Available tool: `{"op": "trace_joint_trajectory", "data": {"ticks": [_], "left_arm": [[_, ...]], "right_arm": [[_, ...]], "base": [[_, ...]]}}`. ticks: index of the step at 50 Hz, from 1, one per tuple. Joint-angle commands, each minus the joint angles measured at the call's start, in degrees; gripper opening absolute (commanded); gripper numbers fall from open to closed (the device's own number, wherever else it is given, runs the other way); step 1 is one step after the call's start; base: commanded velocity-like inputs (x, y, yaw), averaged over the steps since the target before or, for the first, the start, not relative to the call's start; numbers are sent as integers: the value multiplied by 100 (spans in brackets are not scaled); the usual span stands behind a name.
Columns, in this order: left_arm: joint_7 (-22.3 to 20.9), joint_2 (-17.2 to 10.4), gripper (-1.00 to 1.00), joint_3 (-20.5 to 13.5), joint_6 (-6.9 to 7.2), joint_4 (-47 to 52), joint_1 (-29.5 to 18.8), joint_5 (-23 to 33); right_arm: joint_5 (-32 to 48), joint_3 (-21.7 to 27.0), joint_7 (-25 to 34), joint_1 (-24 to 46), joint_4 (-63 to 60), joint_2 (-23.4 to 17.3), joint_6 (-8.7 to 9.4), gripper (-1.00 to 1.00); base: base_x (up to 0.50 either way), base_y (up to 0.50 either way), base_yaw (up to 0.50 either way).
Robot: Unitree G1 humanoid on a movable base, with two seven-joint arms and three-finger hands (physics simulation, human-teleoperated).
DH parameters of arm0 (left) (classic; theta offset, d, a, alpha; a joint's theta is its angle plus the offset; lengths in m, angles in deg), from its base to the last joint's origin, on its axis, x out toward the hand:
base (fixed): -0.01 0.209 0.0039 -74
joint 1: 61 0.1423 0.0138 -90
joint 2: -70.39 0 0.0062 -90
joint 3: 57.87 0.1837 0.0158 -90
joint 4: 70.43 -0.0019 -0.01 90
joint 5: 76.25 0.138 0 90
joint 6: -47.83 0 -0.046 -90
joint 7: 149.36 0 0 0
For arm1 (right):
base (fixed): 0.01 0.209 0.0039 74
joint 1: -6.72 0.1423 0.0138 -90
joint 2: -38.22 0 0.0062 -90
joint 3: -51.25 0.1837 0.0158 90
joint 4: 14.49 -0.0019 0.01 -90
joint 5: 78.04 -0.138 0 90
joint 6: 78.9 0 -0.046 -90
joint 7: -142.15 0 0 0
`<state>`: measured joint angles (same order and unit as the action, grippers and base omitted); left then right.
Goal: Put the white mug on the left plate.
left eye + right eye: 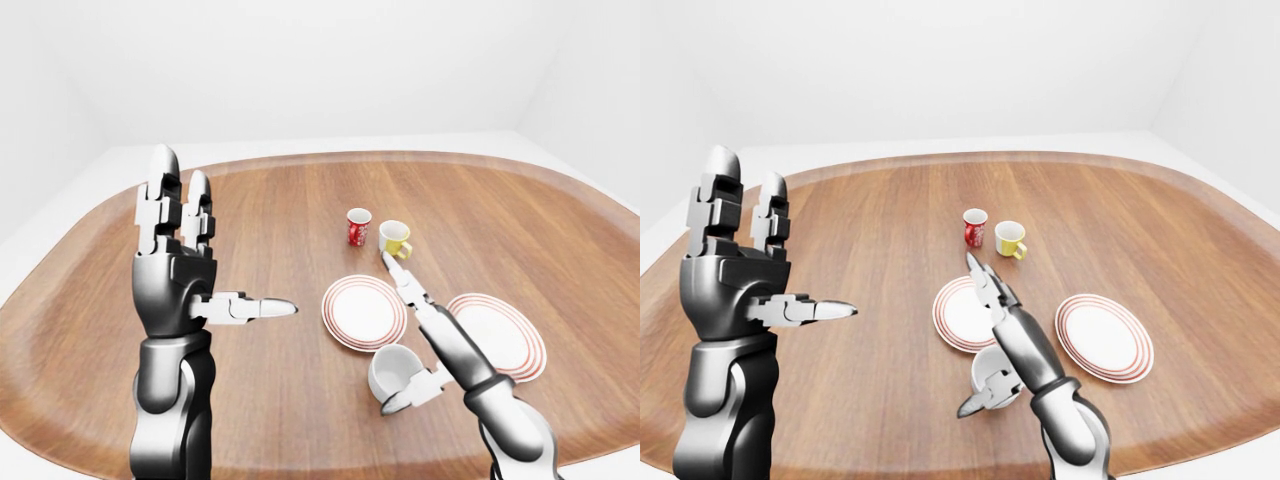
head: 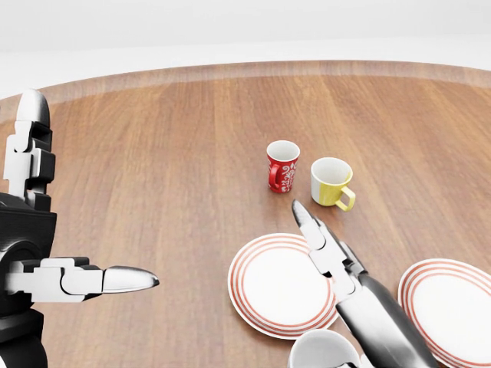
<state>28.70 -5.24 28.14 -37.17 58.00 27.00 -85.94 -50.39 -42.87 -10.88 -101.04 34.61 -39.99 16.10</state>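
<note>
Right robot hand [image 1: 420,340] spread open beside the white mug [image 1: 393,371], fingers unclenched.

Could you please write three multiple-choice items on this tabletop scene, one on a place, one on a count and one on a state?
1. In the left-eye view, where does the white mug stand?
A. on the left plate
B. on the table, below the left plate
C. beside the red mug

2. How many plates lie on the table?
A. one
B. two
C. three

3. How is the left hand held?
A. raised with open fingers, holding nothing
C. shut round the yellow mug
B. flat on the table

Answers:
1 B: the mug sits on bare wood under the left plate, by the right hand.
2 B: the left plate and the right plate.
3 A: its fingers stand apart in the air, far from the yellow mug.
</note>
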Motion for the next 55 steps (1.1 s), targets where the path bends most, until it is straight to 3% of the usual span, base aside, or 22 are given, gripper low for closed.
{"op": "trace_joint_trajectory", "data": {"ticks": [1, 27, 55], "left_arm": [[-3, 1, 100, -3, 0, 19, 6, -4], [3, 15, 100, 32, 0, 79, 38, 2], [10, 11, 100, 11, 0, 85, 21, -37]], "right_arm": [[631, 3, 377, -101, -12, -55, 0, 100], [1502, -17, 786, 57, 53, 58, 0, 100], [1956, -45, 701, 226, 995, -16, 0, 100]], "base": [[0, 0, 0], [0, 0, 0], [0, 0, 0]]}}
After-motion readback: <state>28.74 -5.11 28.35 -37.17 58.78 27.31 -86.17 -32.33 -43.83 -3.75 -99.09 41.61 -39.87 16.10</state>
